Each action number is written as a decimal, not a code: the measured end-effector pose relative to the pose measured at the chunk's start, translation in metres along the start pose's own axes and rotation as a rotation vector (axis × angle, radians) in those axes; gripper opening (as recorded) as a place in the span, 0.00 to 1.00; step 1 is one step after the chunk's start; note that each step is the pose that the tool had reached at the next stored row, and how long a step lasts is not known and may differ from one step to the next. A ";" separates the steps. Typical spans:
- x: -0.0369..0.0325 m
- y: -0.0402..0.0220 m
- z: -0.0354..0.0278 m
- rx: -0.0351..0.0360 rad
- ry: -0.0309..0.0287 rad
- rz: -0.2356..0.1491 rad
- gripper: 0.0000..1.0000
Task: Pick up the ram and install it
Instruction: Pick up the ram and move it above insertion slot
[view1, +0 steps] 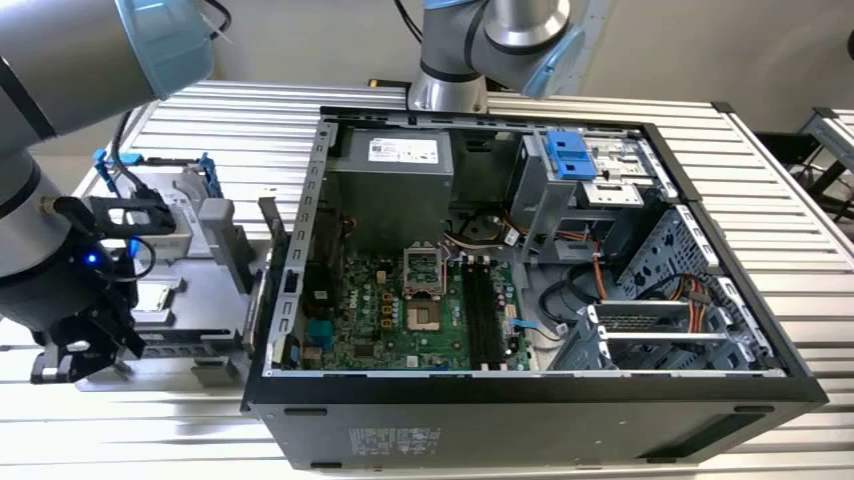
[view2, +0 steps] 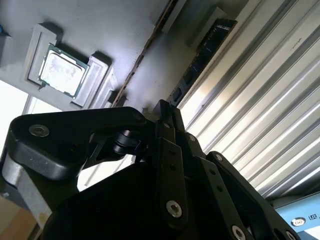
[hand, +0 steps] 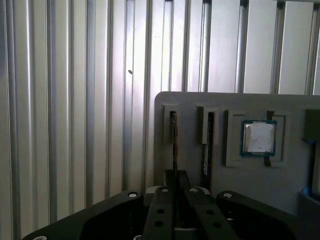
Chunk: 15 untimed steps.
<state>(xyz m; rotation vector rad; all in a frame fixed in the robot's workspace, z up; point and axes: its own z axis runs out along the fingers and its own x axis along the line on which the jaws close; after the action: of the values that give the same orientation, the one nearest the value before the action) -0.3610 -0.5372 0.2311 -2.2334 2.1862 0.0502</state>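
The ram (hand: 174, 142) stands on edge in a slot of the grey parts tray (hand: 295, 180), seen as a thin dark strip. My gripper (hand: 176, 175) sits over it, its fingers shut on the ram's end. In the second wrist view the ram (view2: 157, 37) runs as a thin line into the gripper (view2: 165, 107). A second memory stick (hand: 206, 150) stands in the neighbouring slot, also seen in the second wrist view (view2: 202, 55). In the exterior view the gripper (view1: 83, 352) hangs over the tray (view1: 200, 345), at the exterior view's left.
A square silver processor chip (hand: 258, 137) lies in a tray pocket beside the sticks. The open computer case (view1: 534, 395) lies at the middle, with its motherboard (view1: 400, 320) and long memory slots (view1: 487, 310) exposed. A hard drive with blue rails (view1: 187, 195) sits on the tray's far end.
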 end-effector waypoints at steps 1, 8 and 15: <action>0.0000 0.0000 -0.0013 0.0001 0.0000 0.000 0.00; -0.0004 0.0001 -0.0130 0.0000 0.0000 0.000 0.00; -0.0009 0.0003 -0.0270 0.0000 0.0000 0.000 0.00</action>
<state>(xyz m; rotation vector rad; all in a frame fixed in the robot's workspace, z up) -0.3610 -0.5372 0.2582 -2.2333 2.1863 0.0502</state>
